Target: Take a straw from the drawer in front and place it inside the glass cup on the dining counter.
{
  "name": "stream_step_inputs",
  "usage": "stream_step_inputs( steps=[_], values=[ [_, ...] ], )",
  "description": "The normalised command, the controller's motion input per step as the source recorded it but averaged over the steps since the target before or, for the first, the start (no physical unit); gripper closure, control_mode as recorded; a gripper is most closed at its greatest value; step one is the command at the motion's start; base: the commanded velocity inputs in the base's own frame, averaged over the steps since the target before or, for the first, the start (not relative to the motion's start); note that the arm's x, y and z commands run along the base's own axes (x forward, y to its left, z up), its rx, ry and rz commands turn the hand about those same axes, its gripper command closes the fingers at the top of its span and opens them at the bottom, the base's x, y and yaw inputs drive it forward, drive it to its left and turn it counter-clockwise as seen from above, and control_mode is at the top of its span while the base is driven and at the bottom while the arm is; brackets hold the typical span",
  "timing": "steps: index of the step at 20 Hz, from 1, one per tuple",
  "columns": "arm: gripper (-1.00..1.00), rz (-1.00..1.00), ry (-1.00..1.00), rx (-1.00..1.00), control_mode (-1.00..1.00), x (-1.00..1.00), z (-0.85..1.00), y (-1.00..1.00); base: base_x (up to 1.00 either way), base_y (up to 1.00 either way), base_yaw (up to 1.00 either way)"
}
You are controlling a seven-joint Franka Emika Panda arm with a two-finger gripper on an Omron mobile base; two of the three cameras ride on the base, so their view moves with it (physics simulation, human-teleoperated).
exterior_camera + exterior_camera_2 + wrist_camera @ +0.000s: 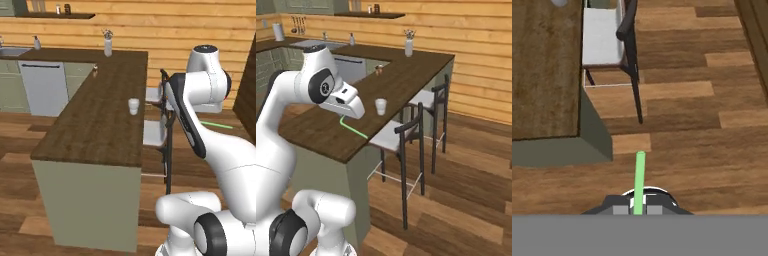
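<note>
My gripper is shut on the straw, a thin light-green stick that points away from the fingertips over the wood floor. From the right base view the straw slants down from the hand, just above the near edge of the dining counter. The glass cup, small and whitish, stands upright on the dark planks a little beyond the hand. In the left base view the glass cup sits near the right edge of the dining counter, and the straw pokes out right of the arm. The drawer is out of view.
Two black bar stools with white seats stand along the counter's side. A white utensil holder stands at the counter's far end, with a small item nearer. A dishwasher and sink lie at the back left.
</note>
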Motion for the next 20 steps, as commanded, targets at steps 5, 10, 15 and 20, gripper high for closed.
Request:
stream_step_inputs(
  steps=[5,10,15,20],
  values=[
    [1.00,0.00,0.00,0.00,1.00,0.00,0.00,0.00,0.02,-0.72,0.60],
    [1.00,0.00,0.00,0.00,1.00,0.00,0.00,0.00,0.03,-0.81,0.56],
    [1.00,0.00,0.00,0.00,1.00,0.00,0.00,0.00,0.14,-0.93,0.49],
    [1.00,0.00,0.00,0.00,1.00,0.00,0.00,0.00,0.21,-0.92,0.48]
  ],
)
